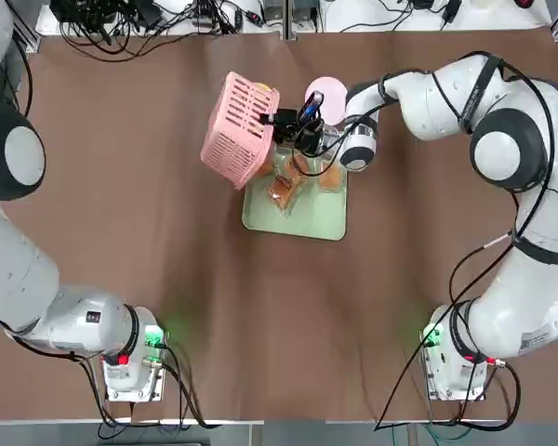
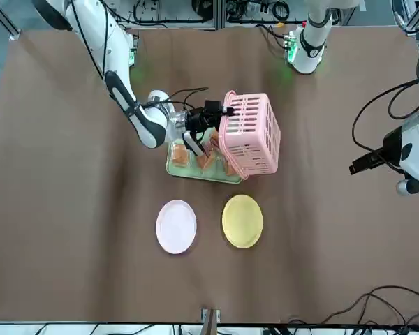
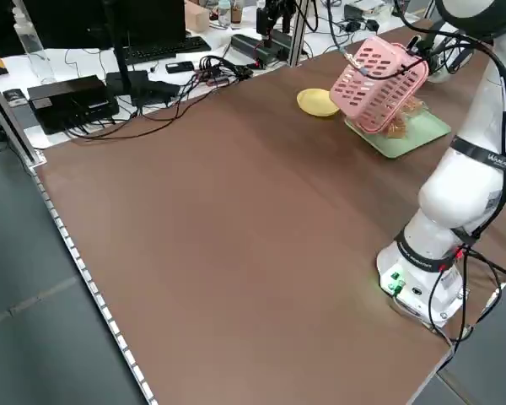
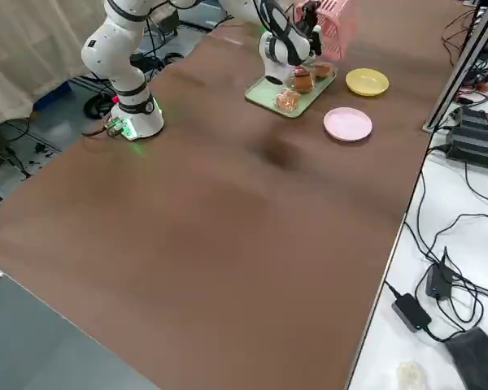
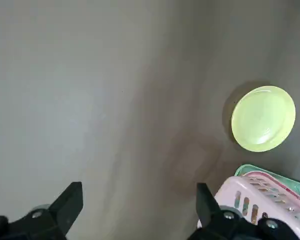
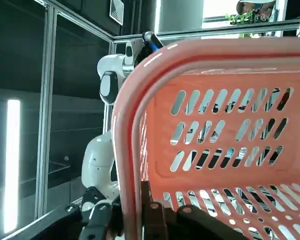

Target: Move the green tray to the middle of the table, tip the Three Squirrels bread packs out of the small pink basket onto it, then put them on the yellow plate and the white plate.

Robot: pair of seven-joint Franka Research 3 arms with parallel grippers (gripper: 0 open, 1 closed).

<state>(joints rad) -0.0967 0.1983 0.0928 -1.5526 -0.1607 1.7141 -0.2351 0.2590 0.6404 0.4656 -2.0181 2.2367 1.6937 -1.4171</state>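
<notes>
the left gripper [image 5: 135, 210] hangs open over the table [image 1: 149, 186]. the right gripper [image 1: 293, 130] is clamped on the rim of the tipped small pink basket [image 1: 240, 130], above the green tray [image 1: 307, 218]. the top and right side views show the bread packs [image 2: 195, 159] clearly, with the white plate [image 2: 176, 226] and the yellow plate [image 2: 242, 220] well apart from the tray.

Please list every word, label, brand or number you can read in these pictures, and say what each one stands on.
No text can be read with certainty in any view.
Printing on the Three Squirrels bread packs on the green tray: too small to read.
Lettering on the robot arm's band in the left side view: too blurred to read.
The small pink basket, held by the right gripper, bears no label.
</notes>
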